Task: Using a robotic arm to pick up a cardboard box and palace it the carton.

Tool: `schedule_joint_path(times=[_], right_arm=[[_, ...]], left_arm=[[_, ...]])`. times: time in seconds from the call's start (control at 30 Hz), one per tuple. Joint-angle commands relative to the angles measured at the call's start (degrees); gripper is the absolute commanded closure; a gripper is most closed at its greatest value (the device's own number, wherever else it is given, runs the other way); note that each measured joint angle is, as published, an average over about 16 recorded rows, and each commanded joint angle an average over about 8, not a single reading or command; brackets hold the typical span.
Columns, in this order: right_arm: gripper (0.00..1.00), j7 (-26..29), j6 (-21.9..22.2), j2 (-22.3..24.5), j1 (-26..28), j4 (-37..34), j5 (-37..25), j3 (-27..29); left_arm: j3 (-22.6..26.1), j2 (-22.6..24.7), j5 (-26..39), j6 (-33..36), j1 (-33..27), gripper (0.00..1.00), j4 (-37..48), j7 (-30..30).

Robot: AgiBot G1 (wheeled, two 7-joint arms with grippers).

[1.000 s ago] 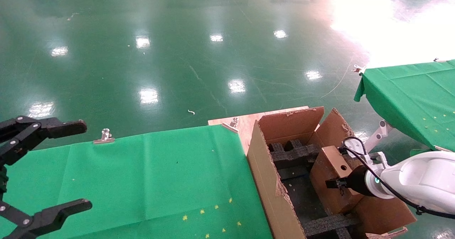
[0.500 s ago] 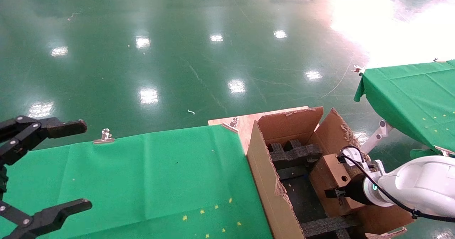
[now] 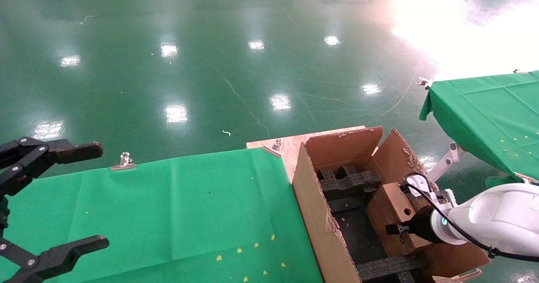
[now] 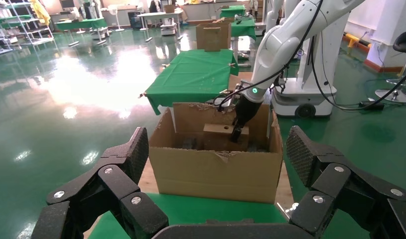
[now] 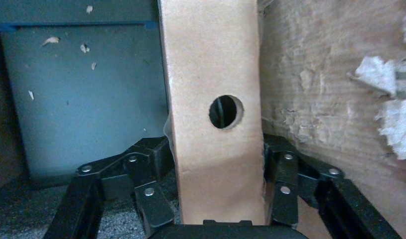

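My right arm (image 3: 492, 217) reaches into the carton (image 3: 313, 215) from about 4 o'clock of its opening. The carton stands at the 3 o'clock end of the green tabletop (image 3: 168, 207), its ragged near wall touching the cloth edge. Black foam inserts (image 3: 345, 181) fill the 12 o'clock end and another strip crosses near 6 o'clock, leaving a dark open slot between them. My right fingers (image 5: 285, 184) are opening around the cardboard box (image 5: 215, 104), one on each broad side, the round hole just beyond my fingertips. The box stands on edge inside the carton, close against the carton's 3 o'clock wall (image 5: 330, 84), with open room on its other side. My left gripper (image 3: 54, 198) hangs spread wide and empty over the tabletop's 9 o'clock end.
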Motion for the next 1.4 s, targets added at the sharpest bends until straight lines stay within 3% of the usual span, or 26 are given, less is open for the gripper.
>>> schedule_joint_path(times=[0.03,0.43,0.73,0.9,1.2,1.4], right_arm=[[0.00,-0.1,-0.1,0.1,0.2,0.0,0.1,0.1],[0.00,-1.1,-0.5,0.8,2.9,0.9,-0.3,1.1],[0.00,-5.0,1.3,1.1,9.8,1.4,1.5,4.4],[0.00,-10.9,4.4,0.8,14.5,1.7,9.3,6.9],[0.00,-24.3,4.9,0.2,20.0,2.0,33.5,11.9],[0.00,-26.4,3.9,0.2,21.1,1.9,38.4,13.2]], left_arm=[[0.0,0.0,0.0,0.0,0.0,0.00,0.0,0.0],[0.0,0.0,0.0,0.0,0.0,0.00,0.0,0.0],[0.0,0.0,0.0,0.0,0.0,0.00,0.0,0.0],[0.0,0.0,0.0,0.0,0.0,0.00,0.0,0.0],[0.0,0.0,0.0,0.0,0.0,0.00,0.0,0.0],[0.0,0.0,0.0,0.0,0.0,0.00,0.0,0.0]])
